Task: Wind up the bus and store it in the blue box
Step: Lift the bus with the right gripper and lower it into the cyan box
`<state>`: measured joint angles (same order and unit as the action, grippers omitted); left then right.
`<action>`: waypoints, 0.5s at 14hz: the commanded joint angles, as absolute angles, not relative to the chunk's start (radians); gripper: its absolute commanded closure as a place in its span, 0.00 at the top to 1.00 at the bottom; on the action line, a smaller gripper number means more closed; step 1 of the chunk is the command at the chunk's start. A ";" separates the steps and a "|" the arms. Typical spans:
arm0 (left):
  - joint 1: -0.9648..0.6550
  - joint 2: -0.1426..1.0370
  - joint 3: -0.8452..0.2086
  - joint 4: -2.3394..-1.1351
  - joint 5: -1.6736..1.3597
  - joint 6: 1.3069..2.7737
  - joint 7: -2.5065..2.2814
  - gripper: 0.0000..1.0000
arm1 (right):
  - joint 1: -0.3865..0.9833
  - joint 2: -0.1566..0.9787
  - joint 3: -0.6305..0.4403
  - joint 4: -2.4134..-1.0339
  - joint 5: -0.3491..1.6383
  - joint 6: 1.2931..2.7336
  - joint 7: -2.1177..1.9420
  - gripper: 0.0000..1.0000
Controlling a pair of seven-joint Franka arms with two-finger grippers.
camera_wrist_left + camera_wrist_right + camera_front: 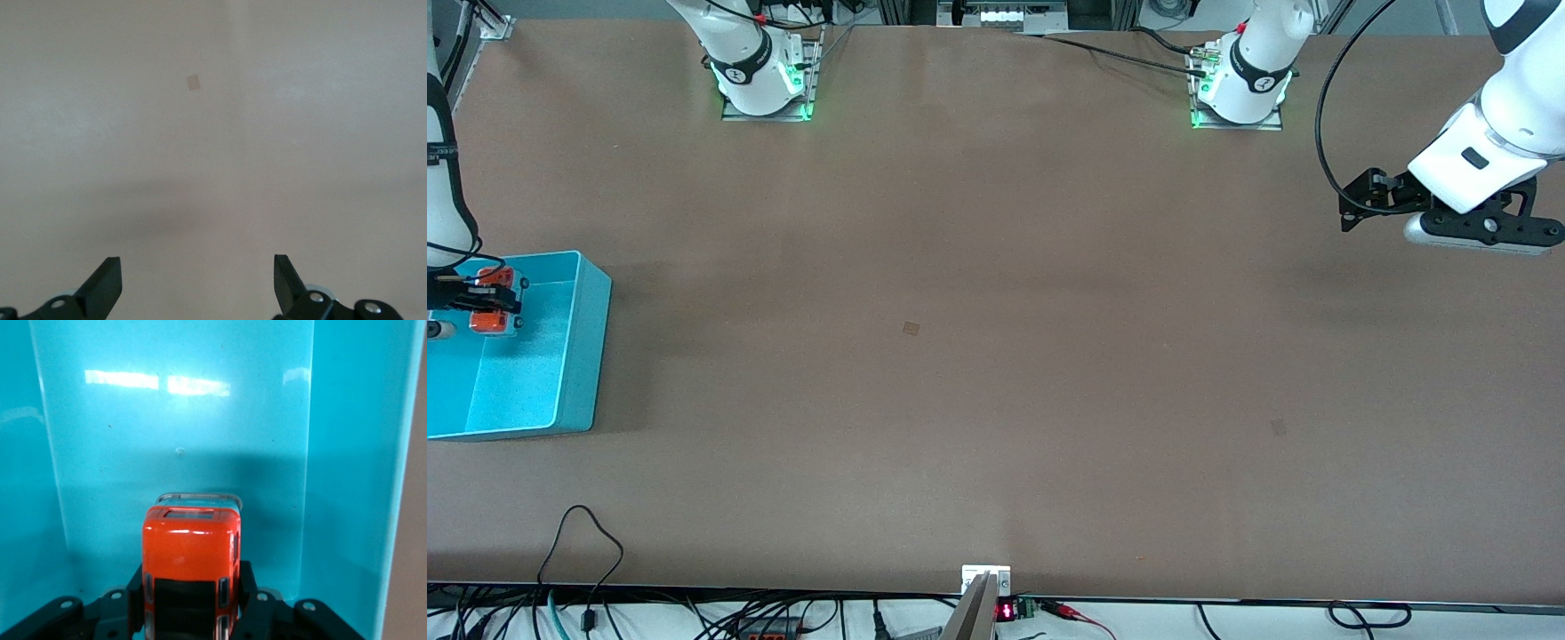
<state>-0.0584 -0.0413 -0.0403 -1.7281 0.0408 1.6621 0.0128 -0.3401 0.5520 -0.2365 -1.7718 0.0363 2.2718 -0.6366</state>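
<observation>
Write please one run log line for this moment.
right gripper: shut on bus, inside blue box | left gripper: open, waiting over bare table

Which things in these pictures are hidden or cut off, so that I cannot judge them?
- Whether the bus touches the floor of the blue box: the right gripper clamps its sides, and its underside is hidden in both views.
- The blue box's end toward the right arm's side: cut off by the front view's edge.
- The left gripper, open over bare table: only fingertips show in its wrist view.

bus: 1 | blue box: 1 | arms: 2 | claws: 2 | table: 1
</observation>
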 commanded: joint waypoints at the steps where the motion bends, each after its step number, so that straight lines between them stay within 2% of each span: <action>1: -0.055 -0.026 -0.041 -1.697 0.061 1.638 0.011 1.00 | -0.351 0.609 -0.232 -1.741 0.061 2.272 -0.661 0.00; 4: -0.057 -0.026 -0.041 -1.697 0.061 1.638 0.011 1.00 | -0.351 0.614 -0.230 -1.741 0.063 2.284 -0.661 0.01; 6: -0.057 -0.026 -0.041 -1.697 0.061 1.638 0.011 1.00 | -0.351 0.618 -0.230 -1.741 0.060 2.286 -0.675 0.11; 7: -0.057 -0.026 -0.041 -1.698 0.061 1.638 0.008 1.00 | -0.351 0.618 -0.230 -1.741 0.060 2.284 -0.678 0.20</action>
<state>-0.0571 -0.0408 -0.0402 -1.7281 0.0408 1.6621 0.0128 -0.3422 0.6130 -0.2352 -1.7612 0.0377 2.2933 -0.6450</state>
